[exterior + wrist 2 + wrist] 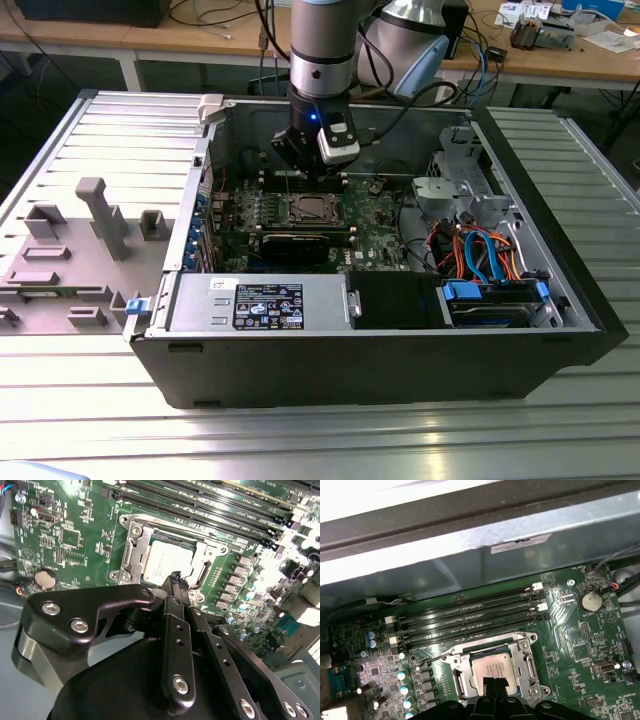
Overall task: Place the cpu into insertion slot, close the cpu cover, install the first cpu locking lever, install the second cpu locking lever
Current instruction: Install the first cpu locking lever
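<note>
1. We count one arm (322, 45) reaching down into one open computer case (380, 365), which lies on a ribbed metal table (400, 440).
2. There is one gripper (176, 578). Its fingers (172, 630) converge to a single closed tip, and we see nothing held between them.
3. There is one cpu (492, 671). It sits flat in the one insertion slot (172, 535), silver top up, near the middle of the green board.
4. There is one cpu cover (530, 665). It lies down flat around the chip, and the chip's top shows through its square window.
5. In both wrist views the gripper's tip hangs over one edge of the cover and chip. We cannot tell whether it touches them.
6. We count four long memory slots (465, 615) lying side by side, between the socket and the case's grey wall.
7. One coin battery (590, 601) sits on the board, well apart from the socket.
8. A row of capacitors (401, 676) stands just beside the socket on the side away from the battery.
9. In the exterior view a second bank of long memory slots runs along the socket's near side, so the socket sits hemmed in between two banks of memory slots.
10. At the exterior view's right a bundle of cables (480, 255) crowds the case, well away from the gripper.
11. Above the socket the room is open, and the case has no lid over it.
</note>
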`<action>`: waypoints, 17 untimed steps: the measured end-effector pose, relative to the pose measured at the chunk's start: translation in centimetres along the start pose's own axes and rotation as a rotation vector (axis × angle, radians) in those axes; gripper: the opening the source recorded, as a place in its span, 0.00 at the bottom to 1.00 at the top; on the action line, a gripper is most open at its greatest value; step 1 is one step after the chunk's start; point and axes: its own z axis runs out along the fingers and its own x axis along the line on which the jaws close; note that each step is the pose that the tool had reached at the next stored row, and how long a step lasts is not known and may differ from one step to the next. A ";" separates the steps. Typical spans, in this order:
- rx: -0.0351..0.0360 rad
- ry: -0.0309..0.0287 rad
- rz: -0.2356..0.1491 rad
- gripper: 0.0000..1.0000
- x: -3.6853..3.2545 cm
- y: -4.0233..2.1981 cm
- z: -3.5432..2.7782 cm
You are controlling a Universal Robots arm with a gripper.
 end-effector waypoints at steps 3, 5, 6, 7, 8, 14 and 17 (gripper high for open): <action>0.0000 0.0011 -0.044 0.11 0.00 0.00 0.00; 0.0000 0.0018 -0.077 0.11 0.00 0.00 0.00; 0.0000 0.0020 -0.089 0.11 0.00 0.00 0.00; 0.0000 0.0020 -0.099 0.11 0.00 0.00 0.00; 0.0000 0.0022 -0.118 0.11 0.00 0.00 0.00; -0.0010 -0.0030 -0.156 0.11 0.00 0.00 0.01; -0.0010 -0.0045 -0.156 0.11 0.00 0.00 0.01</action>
